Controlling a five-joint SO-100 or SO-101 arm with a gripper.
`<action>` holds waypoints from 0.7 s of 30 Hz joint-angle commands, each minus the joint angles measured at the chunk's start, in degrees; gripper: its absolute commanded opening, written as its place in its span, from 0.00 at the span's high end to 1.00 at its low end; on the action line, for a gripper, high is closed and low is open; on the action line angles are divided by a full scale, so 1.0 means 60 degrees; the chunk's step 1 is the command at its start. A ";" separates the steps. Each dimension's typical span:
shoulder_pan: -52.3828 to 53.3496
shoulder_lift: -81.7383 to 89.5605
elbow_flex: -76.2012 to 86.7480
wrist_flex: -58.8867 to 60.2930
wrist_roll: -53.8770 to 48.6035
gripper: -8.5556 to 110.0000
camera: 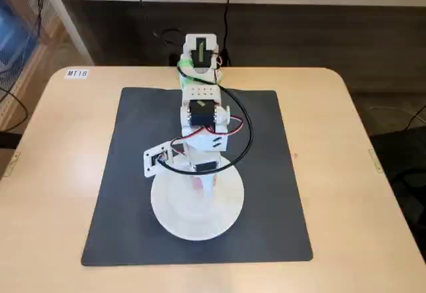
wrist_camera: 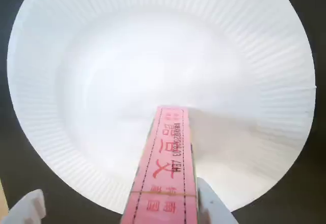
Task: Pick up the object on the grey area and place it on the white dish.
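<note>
Wrist view: jaws [wrist_camera: 153, 208] at the bottom edge, open around the pink box [wrist_camera: 165, 168]; one white finger [wrist_camera: 211, 203] shows on its right side. Box's far end sits over the white plate [wrist_camera: 102, 46], near plate centre; can't tell if it touches. Fixed view: plate [camera: 174, 221] lies on the dark mat [camera: 266, 173], toward the mat's near edge. Arm [camera: 200, 116] reaches down over the plate. Mat covers the middle of the table [camera: 60, 173].

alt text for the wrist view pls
A pink box with red printed characters shows between the tool's open jaws over a white ridged paper plate that fills most of the view. The dark grey mat shows at the corners.
</note>
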State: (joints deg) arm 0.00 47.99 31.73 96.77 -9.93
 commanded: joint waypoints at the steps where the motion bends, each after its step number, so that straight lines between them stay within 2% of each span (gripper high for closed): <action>1: 0.0088 0.0820 -0.0381 0.0059 -0.0044 0.58; 11: 0.0176 0.2637 0.1011 0.0059 0.0044 0.53; 21: 0.0146 0.6987 0.4131 0.0029 0.0586 0.52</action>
State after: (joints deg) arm 0.62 80.42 54.32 96.77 -7.38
